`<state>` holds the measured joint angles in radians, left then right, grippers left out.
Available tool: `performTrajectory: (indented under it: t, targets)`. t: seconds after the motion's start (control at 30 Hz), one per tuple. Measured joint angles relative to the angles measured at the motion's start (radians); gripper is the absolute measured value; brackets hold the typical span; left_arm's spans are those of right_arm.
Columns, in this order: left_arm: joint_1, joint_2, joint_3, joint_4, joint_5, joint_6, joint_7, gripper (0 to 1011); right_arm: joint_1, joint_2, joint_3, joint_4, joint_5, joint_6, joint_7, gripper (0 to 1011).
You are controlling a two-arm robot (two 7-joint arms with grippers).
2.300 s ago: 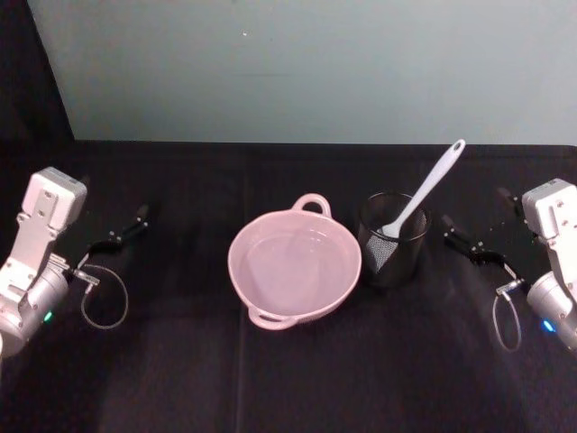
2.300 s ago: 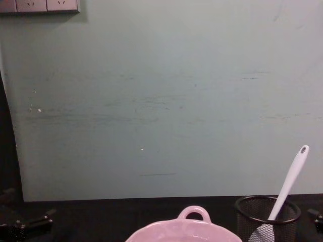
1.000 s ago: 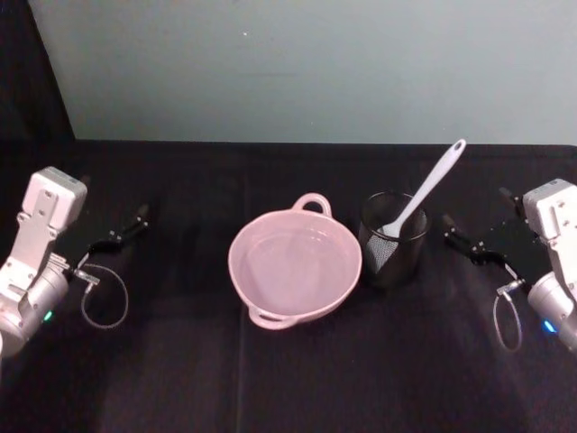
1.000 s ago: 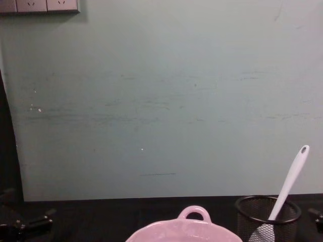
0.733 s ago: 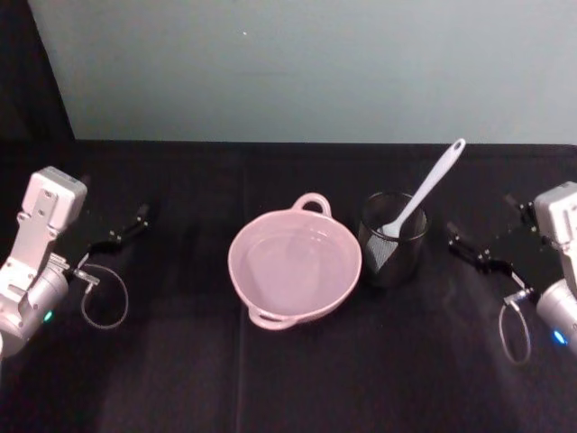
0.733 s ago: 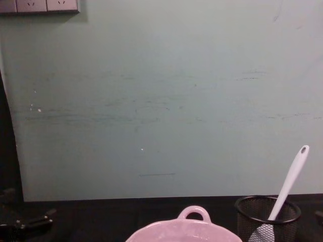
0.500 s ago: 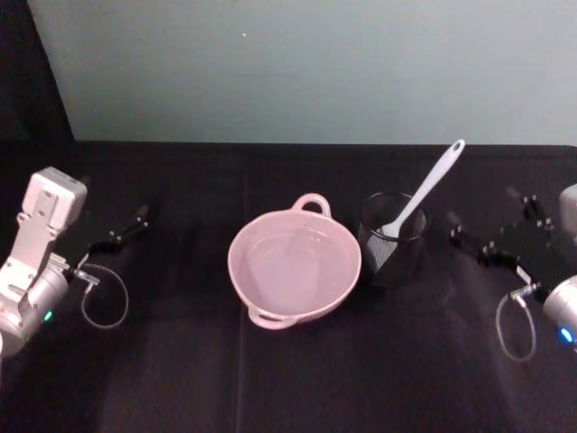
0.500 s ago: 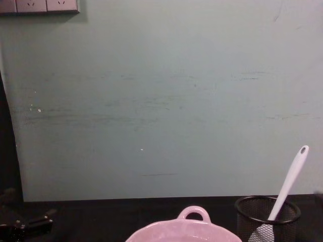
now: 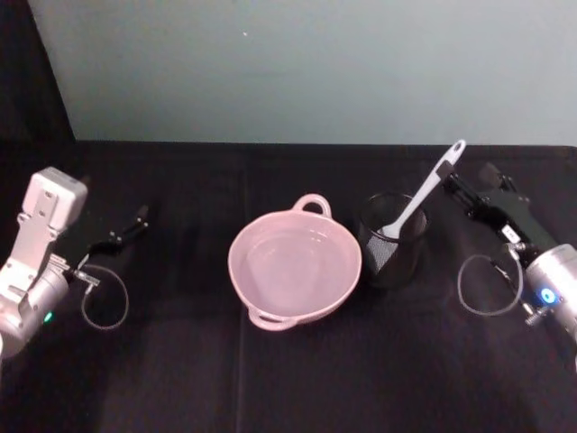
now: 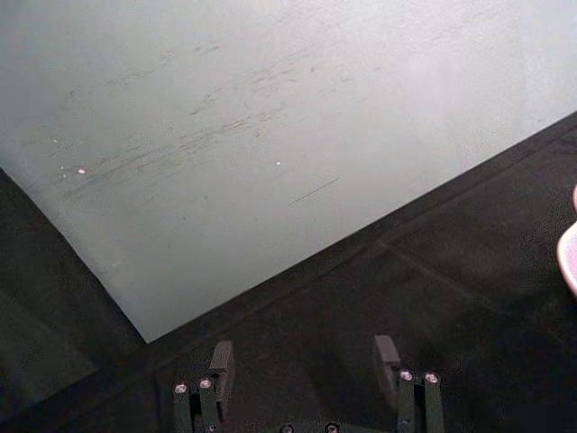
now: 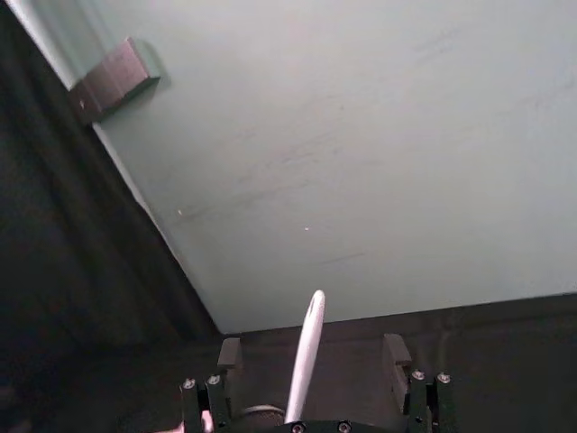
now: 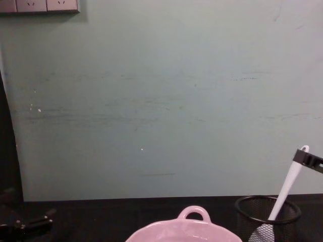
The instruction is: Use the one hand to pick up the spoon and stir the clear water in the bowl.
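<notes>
The pink bowl (image 9: 242,248) sits nearest on the black table (image 9: 270,379), with the clear water (image 9: 293,269) lying in it. Well off to the left, the left pincer (image 9: 126,230) hangs idle, its jaws spread and empty. Just right of the bowl, a black mesh cup (image 9: 394,242) holds the spoon (image 9: 424,191) blade down, its handle leaning up and away. Farthest back, the right pincer (image 9: 469,179) straddles the handle's upper end, jaws wide apart, gripping nothing.

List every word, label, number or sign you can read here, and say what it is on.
No text here can be read.
On the right gripper: a small white label, too small to read.
On the wall socket plate: no legible marking.
On the spoon, bowl and mesh cup: no print seen.
</notes>
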<state>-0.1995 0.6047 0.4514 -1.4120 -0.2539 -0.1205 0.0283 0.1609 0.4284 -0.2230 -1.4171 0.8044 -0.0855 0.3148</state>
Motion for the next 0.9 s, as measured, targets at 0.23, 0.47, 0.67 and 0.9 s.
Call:
performTrajectory:
  t: [0.23, 0.47, 0.67, 0.9]
  targets:
    - [0.000, 0.000, 0.000, 0.000, 0.000, 0.000, 0.000, 1011, 0.061, -0.057, 0.011, 0.069, 0.068, 0.066, 0.031, 1002]
    - [0.000, 0.000, 0.000, 0.000, 0.000, 0.000, 0.000, 1011, 0.116, -0.094, 0.008, 0.133, 0.101, 0.112, 0.024, 1002]
    - [0.000, 0.000, 0.000, 0.000, 0.000, 0.000, 0.000, 1011, 0.140, -0.109, 0.001, 0.163, 0.122, 0.128, 0.024, 1000]
    - [0.000, 0.000, 0.000, 0.000, 0.000, 0.000, 0.000, 1011, 0.146, -0.114, -0.009, 0.172, 0.124, 0.133, 0.009, 839]
